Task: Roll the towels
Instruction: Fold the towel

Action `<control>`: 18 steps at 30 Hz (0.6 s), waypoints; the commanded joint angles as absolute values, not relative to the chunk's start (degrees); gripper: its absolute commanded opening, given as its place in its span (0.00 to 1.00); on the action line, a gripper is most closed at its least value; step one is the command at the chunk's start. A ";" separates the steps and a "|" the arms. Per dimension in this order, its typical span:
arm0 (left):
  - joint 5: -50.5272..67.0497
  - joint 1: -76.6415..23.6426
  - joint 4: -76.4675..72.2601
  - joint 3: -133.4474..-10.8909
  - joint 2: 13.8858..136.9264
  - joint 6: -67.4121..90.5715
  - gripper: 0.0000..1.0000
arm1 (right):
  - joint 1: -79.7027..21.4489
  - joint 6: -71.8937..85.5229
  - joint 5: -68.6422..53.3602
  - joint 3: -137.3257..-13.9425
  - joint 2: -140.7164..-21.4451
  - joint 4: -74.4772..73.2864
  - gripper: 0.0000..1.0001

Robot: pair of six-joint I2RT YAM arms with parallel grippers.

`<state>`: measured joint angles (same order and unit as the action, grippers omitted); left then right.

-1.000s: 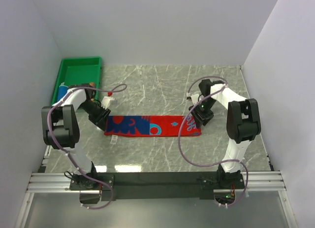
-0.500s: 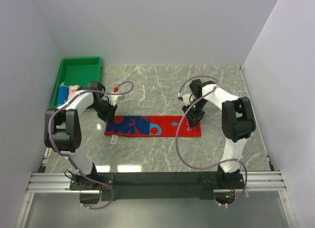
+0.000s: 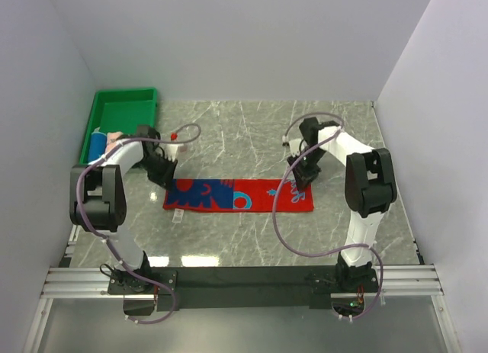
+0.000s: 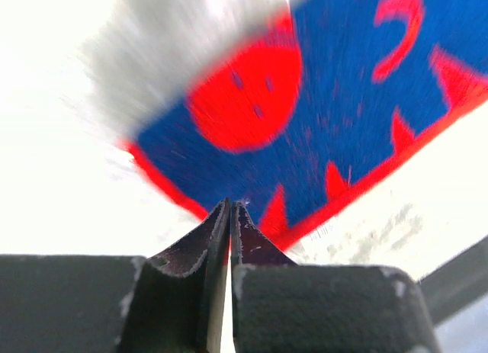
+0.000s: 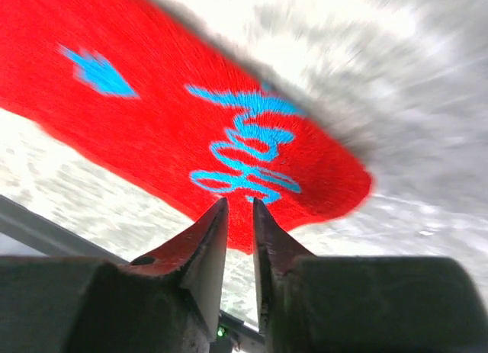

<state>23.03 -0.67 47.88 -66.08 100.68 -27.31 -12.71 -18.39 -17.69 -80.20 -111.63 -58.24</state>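
A long red-and-blue patterned towel [image 3: 236,194] lies flat across the middle of the table. My left gripper [image 3: 166,178] is at its far left corner. In the left wrist view the jaws [image 4: 230,204] are pressed together, with a sliver of red cloth between them, and the blue end of the towel [image 4: 343,101] lies just beyond. My right gripper [image 3: 300,181] is at the towel's right end, by its far edge. Its fingers [image 5: 240,200] stand a narrow gap apart over the edge of the red cloth [image 5: 152,117]. Nothing shows inside the gap.
A green tray [image 3: 122,113] stands at the back left, close behind my left arm. A rolled blue towel [image 3: 97,146] and a pale pink towel [image 3: 114,137] lie at its near end. White walls enclose the table on three sides.
Both grippers have narrowed; the left has closed at the towel's far left corner. The right has moved from the towel's right end in to its far edge.
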 commanded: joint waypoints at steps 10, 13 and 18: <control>26.54 -0.53 42.72 -78.57 109.50 -19.25 0.08 | -12.30 -16.70 -14.95 -89.65 -117.59 -58.01 0.17; 25.84 -0.53 40.96 -77.09 109.77 -18.37 0.06 | -12.22 -18.10 -11.70 -88.07 -117.51 -57.22 0.16; 21.63 -0.27 38.50 -76.29 113.02 -17.40 0.02 | -11.16 -18.81 -3.97 -86.75 -119.52 -53.70 0.16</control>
